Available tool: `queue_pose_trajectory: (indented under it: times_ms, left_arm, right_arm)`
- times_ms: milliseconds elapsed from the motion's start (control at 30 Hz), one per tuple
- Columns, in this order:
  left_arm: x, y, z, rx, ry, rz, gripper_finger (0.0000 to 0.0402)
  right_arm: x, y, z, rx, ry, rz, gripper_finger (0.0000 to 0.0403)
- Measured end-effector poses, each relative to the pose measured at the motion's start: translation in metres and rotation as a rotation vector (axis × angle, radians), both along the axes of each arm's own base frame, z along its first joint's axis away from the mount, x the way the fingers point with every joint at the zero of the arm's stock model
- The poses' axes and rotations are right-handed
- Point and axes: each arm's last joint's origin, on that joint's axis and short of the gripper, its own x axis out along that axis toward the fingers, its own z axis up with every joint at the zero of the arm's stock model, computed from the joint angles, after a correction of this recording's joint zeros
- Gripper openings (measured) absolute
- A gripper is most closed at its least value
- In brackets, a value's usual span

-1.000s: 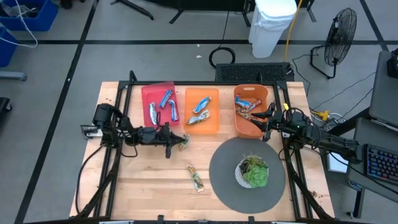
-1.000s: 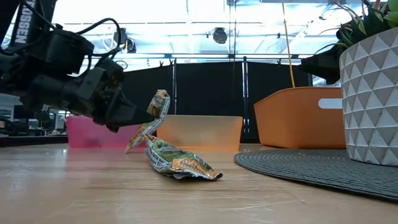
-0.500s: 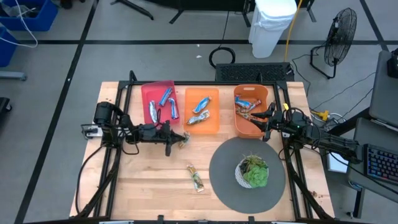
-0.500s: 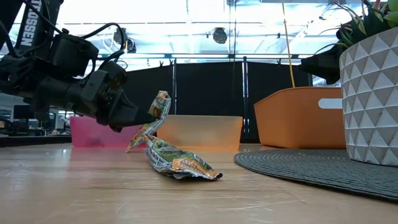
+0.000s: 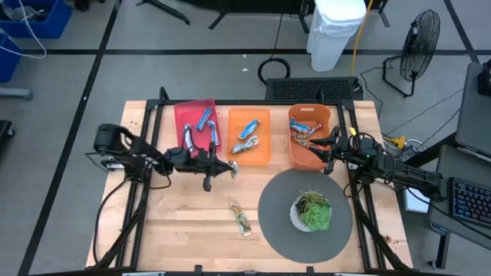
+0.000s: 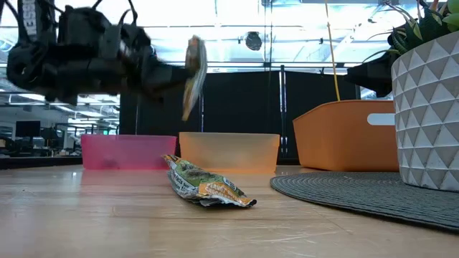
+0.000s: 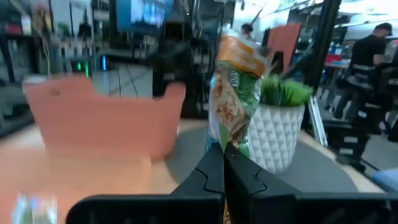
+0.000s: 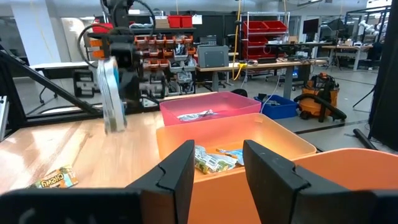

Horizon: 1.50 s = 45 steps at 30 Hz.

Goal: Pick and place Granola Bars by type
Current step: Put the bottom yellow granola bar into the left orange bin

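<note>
My left gripper (image 5: 224, 169) is shut on a green-gold granola bar (image 5: 232, 169) above the table, in front of the orange tray (image 5: 249, 153); in the low view the bar (image 6: 193, 72) hangs high above the wood. A second green-gold bar (image 5: 242, 220) lies flat on the table. Blue bars lie in the pink tray (image 5: 181, 115); mixed bars lie in the orange tray and the orange bin (image 5: 295, 157). My right gripper (image 8: 217, 171) waits open over the bin's right rim. My left gripper pinches the green-gold bar between its two fingertips (image 7: 214, 168), at about the bar's middle (image 7: 231, 142). The fingers come level from the table's left and lie across the bar. The bar stands about upright, lifted clear of the table.
A white-potted plant (image 5: 313, 212) stands on a round grey mat (image 5: 276, 199) at the near right. The pink tray, orange tray and orange bin stand in a row along the far side. Bare wood lies at the near left.
My left gripper has risen, still shut, carrying the green-gold bar well clear of the table and slightly toward the orange tray. The bar, slanted a second ago, now stands closer to upright.
</note>
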Motion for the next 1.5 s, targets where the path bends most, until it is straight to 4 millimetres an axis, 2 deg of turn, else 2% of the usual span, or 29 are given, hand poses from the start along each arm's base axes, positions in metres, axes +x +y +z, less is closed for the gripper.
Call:
queue_pose_trajectory:
  times_ms: [100,267,567,633,733,900,1000,1100,1500]
  left_arm:
    - [0.003,0.006,0.018,0.038,-0.026,0.023,0.0]
    - [0.021,0.021,0.054,0.089,-0.003,0.057,0.0]
    - [0.073,0.055,0.124,0.184,0.377,0.153,0.0]
    - [0.079,0.063,0.136,0.199,0.454,0.173,0.0]
    - [0.091,0.075,0.158,0.212,0.489,0.189,0.0]
    - [0.104,0.094,0.183,0.202,0.58,0.214,0.0]
    - [0.112,0.105,0.187,0.197,0.648,0.22,0.0]
    - [0.12,0.115,0.176,0.176,0.723,0.226,0.0]
    - [0.149,0.144,0.088,0.046,0.913,0.137,0.0001]
  right_arm:
    - [0.0,0.0,0.0,0.0,0.002,0.0,0.0128]
    - [0.0,0.0,0.0,0.0,0.001,0.0,0.0128]
    - [0.0,0.0,0.0,0.0,0.002,0.0,0.0128]
    - [0.0,0.0,0.0,0.001,0.001,0.0,0.0128]
    - [0.0,0.0,0.0,0.001,0.001,0.0,0.0128]
    - [0.0,0.0,0.0,0.001,0.002,0.0,0.0128]
    - [0.0,0.0,0.0,0.0,0.001,0.0,0.0128]
    - [0.0,0.0,0.0,0.0,0.002,0.001,0.0128]
    - [0.0,0.0,0.0,0.001,0.002,0.0,0.0128]
